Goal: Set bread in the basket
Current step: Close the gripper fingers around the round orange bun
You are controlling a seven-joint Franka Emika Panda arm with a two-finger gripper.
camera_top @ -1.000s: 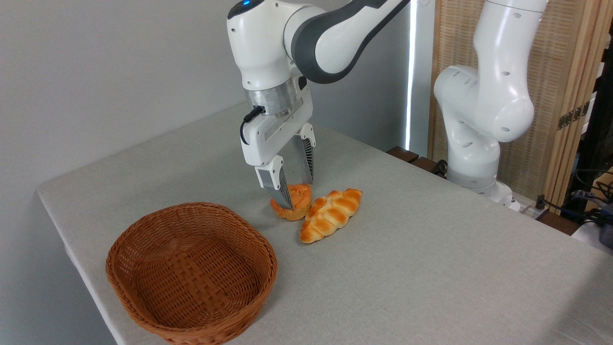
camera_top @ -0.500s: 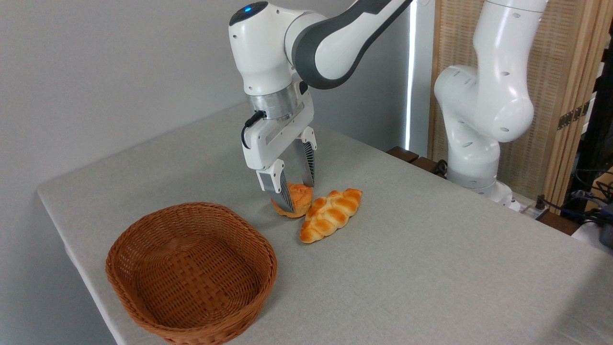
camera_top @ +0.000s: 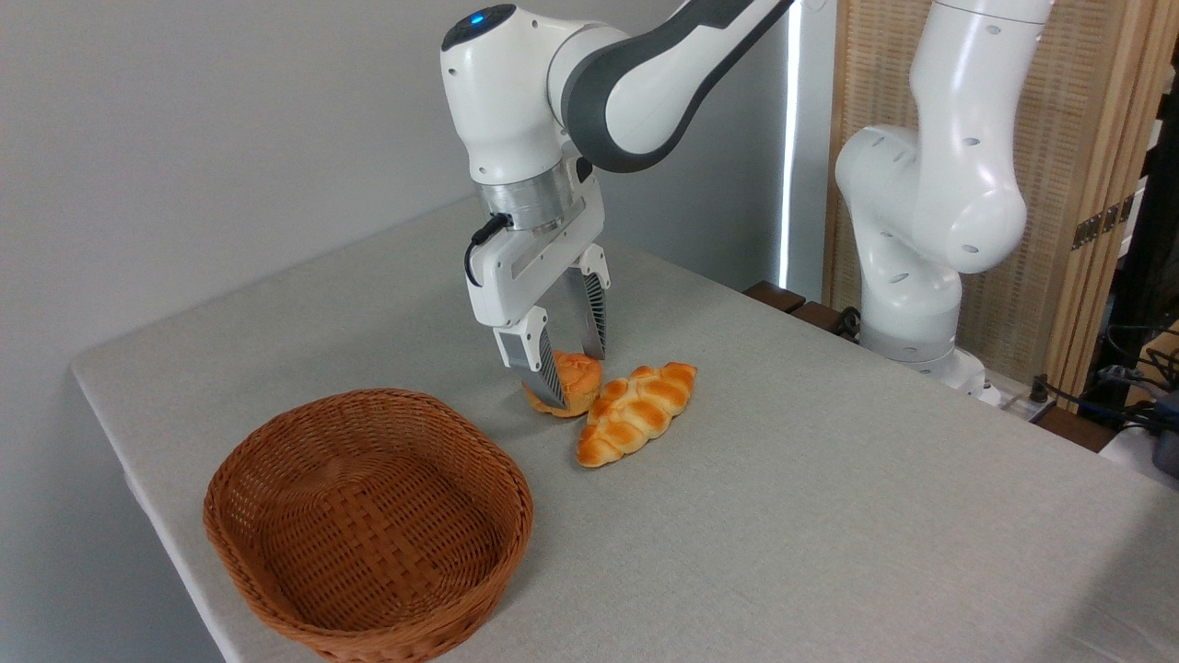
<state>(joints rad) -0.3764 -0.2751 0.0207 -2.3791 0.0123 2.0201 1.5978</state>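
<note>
Bread [camera_top: 573, 384] between open claws [camera_top: 576, 376], touching braided loaf [camera_top: 636, 412], basket [camera_top: 276, 562] near table edge

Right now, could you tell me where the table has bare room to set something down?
The broad stretch of table right of the braided loaf is bare, as is the far-left strip behind the basket, which is itself empty. It is crowded mid-table, where the pincer straddles the round bun against the loaf.

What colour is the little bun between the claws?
Orange-golden, seen in the fixed camera view: the bun between the gripper fingers.
</note>
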